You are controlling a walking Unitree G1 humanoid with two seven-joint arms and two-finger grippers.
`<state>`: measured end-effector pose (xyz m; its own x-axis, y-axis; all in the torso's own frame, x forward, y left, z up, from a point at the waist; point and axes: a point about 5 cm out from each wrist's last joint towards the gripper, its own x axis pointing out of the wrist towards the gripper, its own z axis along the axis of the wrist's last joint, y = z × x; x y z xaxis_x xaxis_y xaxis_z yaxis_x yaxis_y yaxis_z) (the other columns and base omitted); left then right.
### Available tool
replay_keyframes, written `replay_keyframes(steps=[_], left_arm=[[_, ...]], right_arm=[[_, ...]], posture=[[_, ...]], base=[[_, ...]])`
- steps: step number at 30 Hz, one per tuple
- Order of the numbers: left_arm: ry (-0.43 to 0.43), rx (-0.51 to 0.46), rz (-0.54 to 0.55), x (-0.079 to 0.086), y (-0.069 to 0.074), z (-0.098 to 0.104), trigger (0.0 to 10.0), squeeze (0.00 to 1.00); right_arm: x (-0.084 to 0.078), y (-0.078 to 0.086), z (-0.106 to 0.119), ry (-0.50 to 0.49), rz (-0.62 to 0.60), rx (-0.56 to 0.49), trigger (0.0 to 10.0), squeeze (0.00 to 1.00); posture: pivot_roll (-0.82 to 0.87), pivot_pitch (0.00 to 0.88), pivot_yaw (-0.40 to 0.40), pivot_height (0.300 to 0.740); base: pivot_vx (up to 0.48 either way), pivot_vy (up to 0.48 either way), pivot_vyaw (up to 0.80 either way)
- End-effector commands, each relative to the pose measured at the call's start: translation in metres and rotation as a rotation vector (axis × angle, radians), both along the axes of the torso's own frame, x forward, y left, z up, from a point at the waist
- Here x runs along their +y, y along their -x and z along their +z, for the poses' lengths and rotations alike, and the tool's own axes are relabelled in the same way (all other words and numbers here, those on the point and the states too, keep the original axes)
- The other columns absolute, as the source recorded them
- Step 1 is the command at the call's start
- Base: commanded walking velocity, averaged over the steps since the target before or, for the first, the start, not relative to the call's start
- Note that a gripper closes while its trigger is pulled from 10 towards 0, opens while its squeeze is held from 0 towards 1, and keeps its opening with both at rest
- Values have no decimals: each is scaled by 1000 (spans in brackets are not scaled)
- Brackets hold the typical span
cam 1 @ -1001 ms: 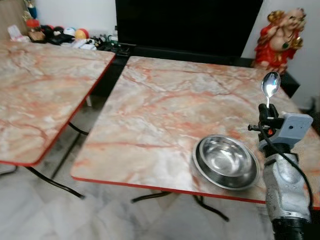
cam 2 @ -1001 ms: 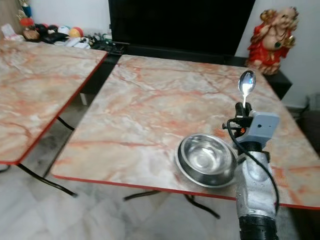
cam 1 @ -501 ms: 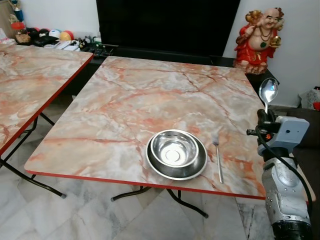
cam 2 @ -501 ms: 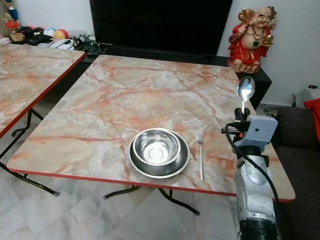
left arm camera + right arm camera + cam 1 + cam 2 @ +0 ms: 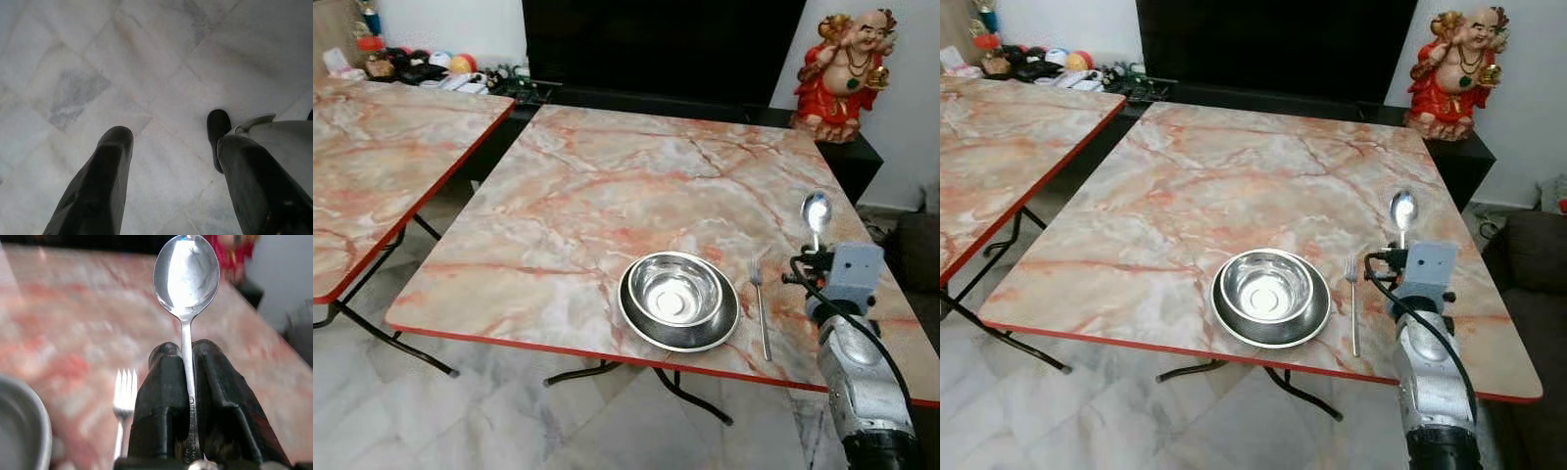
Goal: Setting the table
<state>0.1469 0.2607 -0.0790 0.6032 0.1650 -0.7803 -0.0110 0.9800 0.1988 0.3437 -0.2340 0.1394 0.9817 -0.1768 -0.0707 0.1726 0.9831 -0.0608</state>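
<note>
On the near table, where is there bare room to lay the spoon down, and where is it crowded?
Bare marble lies between the fork and the table's right edge, where the right gripper holds the spoon. The far half and the left side up to the bowl are also bare. It is crowded only at the near edge: bowl on plate, fork beside.

Steel bowl (image 5: 677, 291): round, shiny and empty, sitting nested in a shallow steel plate (image 5: 679, 319) near the front edge of the pink marble-patterned table (image 5: 607, 196), midway between its left and right sides. Fork (image 5: 761, 305): silver, lying flat just right of the plate and apart from it, tines pointing away from the front edge. Spoon (image 5: 186, 271): polished silver, held nearly level with its bowl pointing toward the far side, its handle being pinched between the closed jaws of the right gripper (image 5: 185, 396), over the table's right side just beyond the fork.
</note>
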Motion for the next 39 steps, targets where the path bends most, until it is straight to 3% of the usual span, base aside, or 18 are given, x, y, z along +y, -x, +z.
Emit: replay_keyframes(steps=[1,5,17,39], left_arm=[[9,19,-3,-1,4,-2,10000,0],[16,20,-6,-1,3,-2,10000,0],[28,11,-14,0,0,0,10000,0],[36,18,-6,-1,4,-2,10000,0]], right_arm=[[-5,-1,-9,-8,-9,78,10000,0],[-3,-6,-18,-24,11,159,10000,0],[12,-24,-20,-55,137,216,10000,0],[17,-24,-37,-85,107,268,10000,0]], posture=[[42,83,-37,740],[43,90,-33,740],[58,119,-19,740],[65,128,-26,740]], base=[[0,0,0],[0,0,0],[0,0,0],[0,0,0]])
